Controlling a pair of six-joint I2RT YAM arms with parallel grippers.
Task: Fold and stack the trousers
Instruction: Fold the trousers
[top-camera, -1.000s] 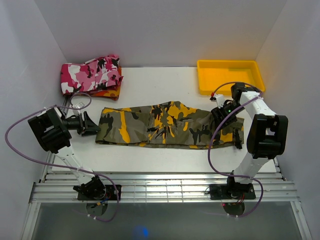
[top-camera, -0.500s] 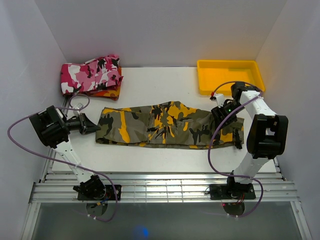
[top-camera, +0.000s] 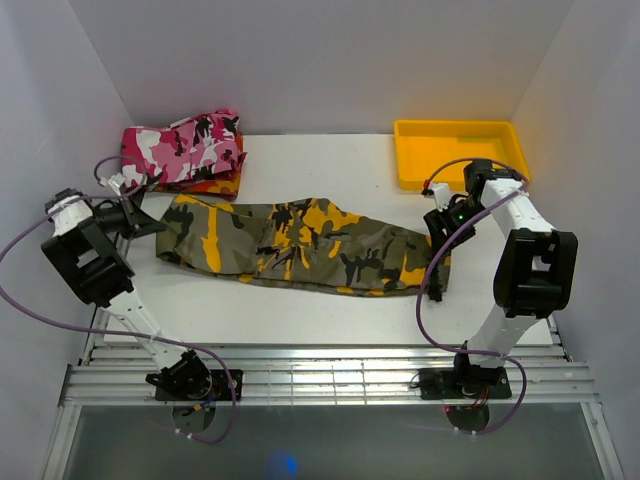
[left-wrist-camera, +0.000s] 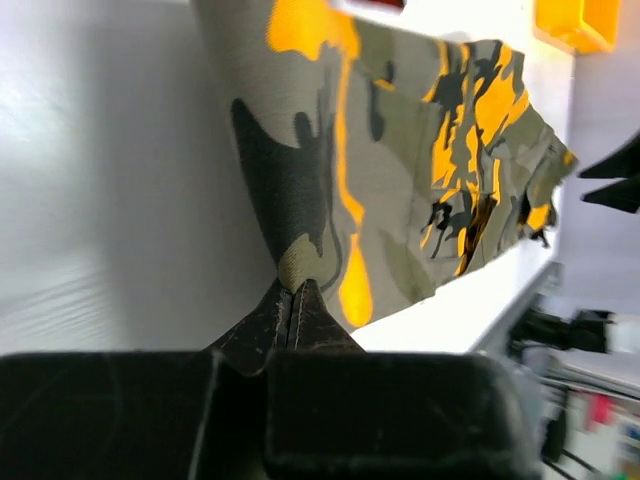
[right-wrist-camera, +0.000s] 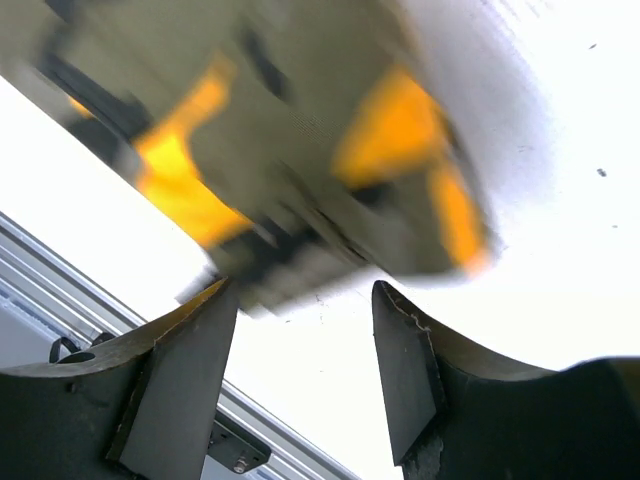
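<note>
Left gripper (left-wrist-camera: 293, 290) pinching one end of the trousers (top-camera: 300, 245) on the white table (top-camera: 300, 315).
The olive, orange and black camouflage trousers are lying stretched across the table's middle, slanting from near the pink camouflage garment (top-camera: 180, 150) at far left toward the right arm. The right gripper (right-wrist-camera: 305, 295) is hovering by their other end, fingers spread and gripping nothing, with the yellow tray (top-camera: 455, 125) beyond.

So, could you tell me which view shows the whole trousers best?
The top external view: the trousers span it end to end. Left wrist shows the end pinched by the left gripper; right wrist, a blurred corner.
</note>
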